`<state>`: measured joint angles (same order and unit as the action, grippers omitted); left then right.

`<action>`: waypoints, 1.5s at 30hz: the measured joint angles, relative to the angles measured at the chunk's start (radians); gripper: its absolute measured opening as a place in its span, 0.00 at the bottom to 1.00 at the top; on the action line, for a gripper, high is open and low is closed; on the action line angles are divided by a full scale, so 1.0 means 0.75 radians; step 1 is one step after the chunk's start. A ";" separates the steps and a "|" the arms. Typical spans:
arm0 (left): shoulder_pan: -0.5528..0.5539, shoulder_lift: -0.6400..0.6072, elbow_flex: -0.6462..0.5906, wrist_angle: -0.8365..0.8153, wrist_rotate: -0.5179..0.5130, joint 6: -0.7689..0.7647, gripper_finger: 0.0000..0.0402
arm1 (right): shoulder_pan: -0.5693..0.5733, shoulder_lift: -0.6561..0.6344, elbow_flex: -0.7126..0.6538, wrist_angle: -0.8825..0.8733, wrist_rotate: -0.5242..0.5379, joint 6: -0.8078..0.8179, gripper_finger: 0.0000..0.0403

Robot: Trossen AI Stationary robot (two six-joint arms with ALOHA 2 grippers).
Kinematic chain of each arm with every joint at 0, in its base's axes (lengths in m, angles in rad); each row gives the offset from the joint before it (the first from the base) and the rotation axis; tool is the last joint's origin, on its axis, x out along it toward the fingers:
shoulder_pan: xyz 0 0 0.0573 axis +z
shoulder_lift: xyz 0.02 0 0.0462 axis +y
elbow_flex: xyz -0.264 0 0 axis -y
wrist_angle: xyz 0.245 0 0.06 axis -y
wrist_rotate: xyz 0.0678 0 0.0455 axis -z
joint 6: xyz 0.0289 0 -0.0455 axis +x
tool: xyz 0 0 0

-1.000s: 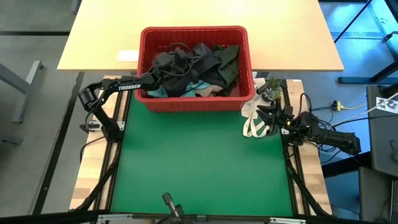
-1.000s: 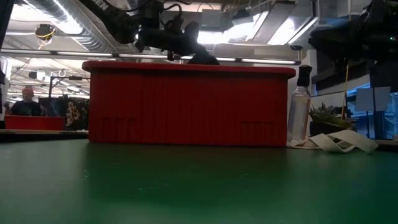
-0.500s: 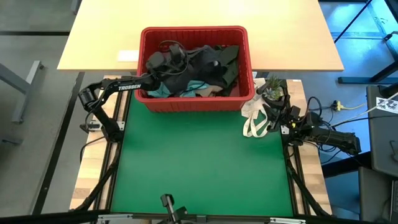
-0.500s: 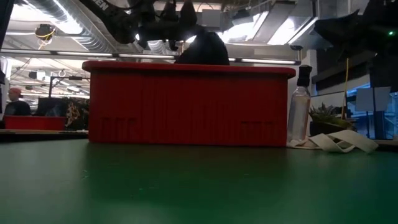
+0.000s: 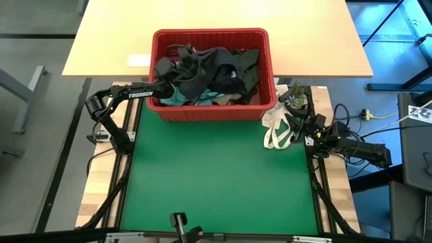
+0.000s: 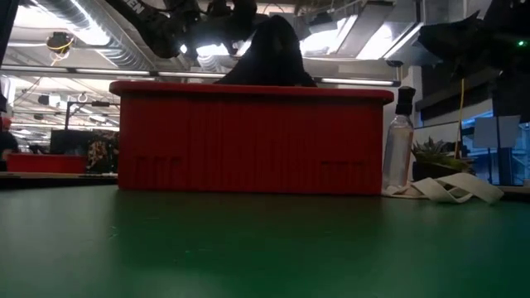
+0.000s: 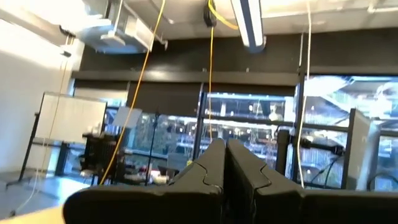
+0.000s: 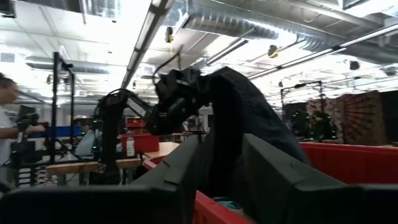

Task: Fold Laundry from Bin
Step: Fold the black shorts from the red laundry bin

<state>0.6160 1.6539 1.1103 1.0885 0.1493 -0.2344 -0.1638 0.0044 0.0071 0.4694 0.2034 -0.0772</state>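
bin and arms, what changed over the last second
The left gripper, shut on the dark garment, has lifted it: in the low view the cloth rose from a small bump at the rim of the bin to a tall peak. The right gripper drew back a little beside the white bag. Bin, bag and spray bottle stayed put.

Dark garment (image 6: 269, 56) raised above laundry-filled red bin (image 6: 248, 141).

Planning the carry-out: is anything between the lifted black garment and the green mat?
Only the bin's near wall; the left gripper holds the black garment above its rim. The green mat beyond shows nothing but the white bag at its right edge.
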 joint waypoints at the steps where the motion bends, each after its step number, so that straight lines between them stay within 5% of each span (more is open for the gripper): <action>1: 0.002 0.000 0.000 0.024 -0.001 0.000 0.00 | 0.000 0.000 0.000 0.000 0.016 0.000 0.37; 10: 0.019 0.000 0.000 0.192 -0.060 -0.001 0.00 | 0.000 0.009 0.000 0.023 0.102 0.002 0.60; 20: 0.020 0.000 0.001 0.396 -0.123 0.001 0.00 | 0.000 0.224 0.019 0.259 0.099 0.002 0.62; 32: 0.037 -0.001 0.001 0.439 -0.128 0.001 0.00 | 0.000 0.897 0.444 0.237 0.117 0.072 0.62; 45: 0.036 -0.001 0.001 0.438 -0.104 -0.002 0.00 | 0.000 1.559 0.778 0.233 0.347 0.330 0.62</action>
<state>0.6433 1.6531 1.1110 1.4166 0.0711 -0.2356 -0.1638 1.1737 0.5909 0.6441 0.4633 0.1705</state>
